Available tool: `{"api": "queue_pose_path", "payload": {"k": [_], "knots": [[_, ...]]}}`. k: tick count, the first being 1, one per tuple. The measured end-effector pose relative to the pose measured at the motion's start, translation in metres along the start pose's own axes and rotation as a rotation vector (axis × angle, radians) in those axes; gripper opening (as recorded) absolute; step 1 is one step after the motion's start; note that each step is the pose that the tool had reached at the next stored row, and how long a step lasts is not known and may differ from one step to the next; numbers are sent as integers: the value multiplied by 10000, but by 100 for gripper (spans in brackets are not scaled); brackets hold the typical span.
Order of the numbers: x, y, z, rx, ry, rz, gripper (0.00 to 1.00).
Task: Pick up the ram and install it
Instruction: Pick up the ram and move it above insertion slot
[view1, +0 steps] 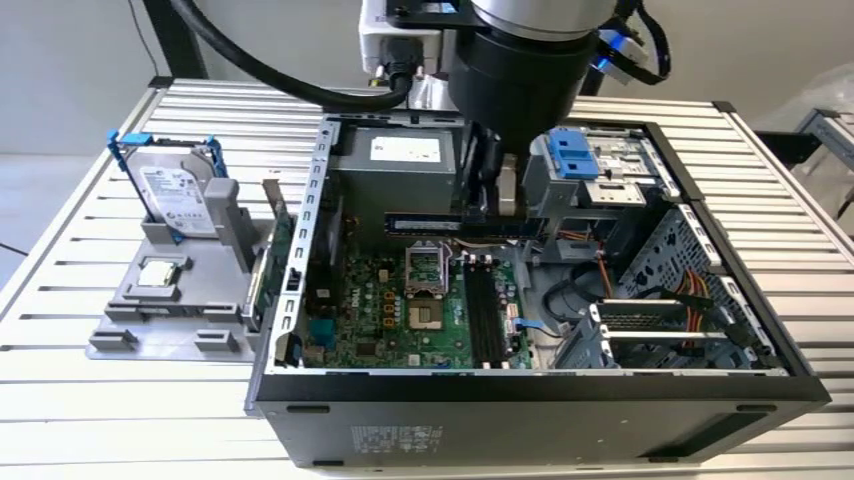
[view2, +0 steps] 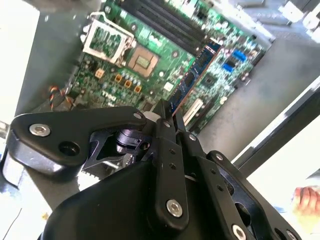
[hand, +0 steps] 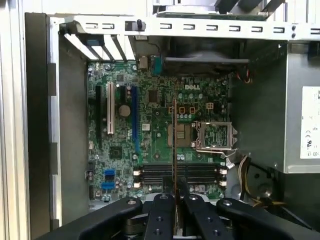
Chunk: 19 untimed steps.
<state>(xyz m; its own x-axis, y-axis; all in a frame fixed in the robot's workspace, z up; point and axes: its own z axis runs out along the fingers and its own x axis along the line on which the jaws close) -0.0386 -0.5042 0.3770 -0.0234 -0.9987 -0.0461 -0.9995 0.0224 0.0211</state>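
The ram (view1: 420, 222) is gripped between the narrowed fingers of the gripper (view1: 489, 212) above the motherboard (view1: 380, 315). Its long axis is set crosswise to the black slots (view1: 481, 315) along the motherboard's edge.

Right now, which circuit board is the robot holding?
The ram, the thin stick in the gripper above the motherboard; the wider card stands outside the case.

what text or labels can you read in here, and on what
power supply label: print too small to read
hard drive label: blurred
case sticker: too small to read
motherboard lettering: too small to read surely
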Motion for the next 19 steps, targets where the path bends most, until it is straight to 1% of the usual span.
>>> {"api": "queue_pose_path", "payload": {"k": [3, 6, 14, 19], "knots": [[-2, -114, -2, 0, -8, -9, 0], [-5, -208, -4, -1, -10, -16, 0], [-12, -495, -10, -2, -13, -34, 0], [-15, -658, -13, -2, -14, -40, 0]]}}
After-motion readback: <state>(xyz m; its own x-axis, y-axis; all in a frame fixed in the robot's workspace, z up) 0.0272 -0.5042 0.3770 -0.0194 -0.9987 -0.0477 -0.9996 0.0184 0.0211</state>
